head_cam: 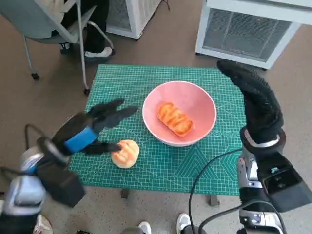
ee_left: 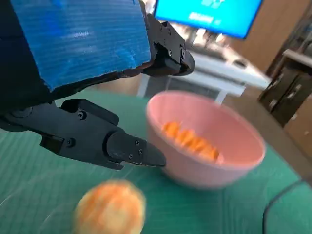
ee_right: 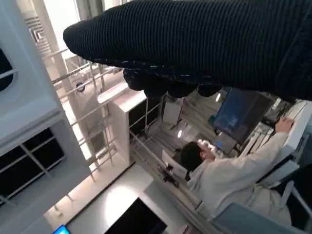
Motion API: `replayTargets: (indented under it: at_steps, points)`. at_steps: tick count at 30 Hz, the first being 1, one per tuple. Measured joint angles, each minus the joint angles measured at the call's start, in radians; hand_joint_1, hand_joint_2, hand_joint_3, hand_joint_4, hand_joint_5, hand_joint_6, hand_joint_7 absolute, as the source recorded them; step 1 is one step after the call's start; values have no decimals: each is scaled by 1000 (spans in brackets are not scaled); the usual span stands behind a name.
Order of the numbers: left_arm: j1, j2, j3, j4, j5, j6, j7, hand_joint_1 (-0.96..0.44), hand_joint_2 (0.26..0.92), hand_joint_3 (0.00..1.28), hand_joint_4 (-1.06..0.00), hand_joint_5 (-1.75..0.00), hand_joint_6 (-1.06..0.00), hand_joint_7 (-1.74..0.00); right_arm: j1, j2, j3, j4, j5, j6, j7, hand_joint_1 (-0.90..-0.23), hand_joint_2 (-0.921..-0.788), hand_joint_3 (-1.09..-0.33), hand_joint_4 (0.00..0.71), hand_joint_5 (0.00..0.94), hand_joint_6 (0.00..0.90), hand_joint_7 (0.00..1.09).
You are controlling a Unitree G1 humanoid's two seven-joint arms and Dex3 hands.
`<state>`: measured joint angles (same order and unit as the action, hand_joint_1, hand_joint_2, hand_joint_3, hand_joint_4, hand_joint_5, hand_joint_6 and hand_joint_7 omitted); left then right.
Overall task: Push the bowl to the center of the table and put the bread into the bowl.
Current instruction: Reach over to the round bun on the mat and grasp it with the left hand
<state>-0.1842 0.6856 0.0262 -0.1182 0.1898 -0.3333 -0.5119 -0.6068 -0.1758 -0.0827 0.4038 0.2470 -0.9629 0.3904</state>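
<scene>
Closest to my head camera are the robot's two pale forearms, rising from below. My left hand [head_cam: 95,127], black with blue tape across its back, hovers over the left part of the bench [head_cam: 146,73], which is covered by a green cutting mat [head_cam: 204,165]. Its fingers are spread apart and grasp nothing; one lower finger [head_cam: 108,146] reaches up to a round bread roll [head_cam: 126,153] on the mat, though I cannot tell if it touches. Just right of the roll, near the middle of the mat, stands the pink bowl [head_cam: 197,100], with a longer glazed bread [head_cam: 174,119] lying inside it. My right hand [head_cam: 253,97], in the black knitted glove, is raised beside the bowl's right side, fingers extended and holding nothing. In the right wrist view, a person in a pale top [ee_right: 229,180] sits at a desk with a screen.
</scene>
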Motion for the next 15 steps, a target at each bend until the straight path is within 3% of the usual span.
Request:
replayTargets:
  at_steps: [15]
  points:
    - [106, 20, -4, -11, 45, -1, -7, -396, 904, 0, -336, 0, -441, -7, -7, 0, 1, 30, 10, -1, 12, -606, -921, -768, 265, 1, -1, 679]
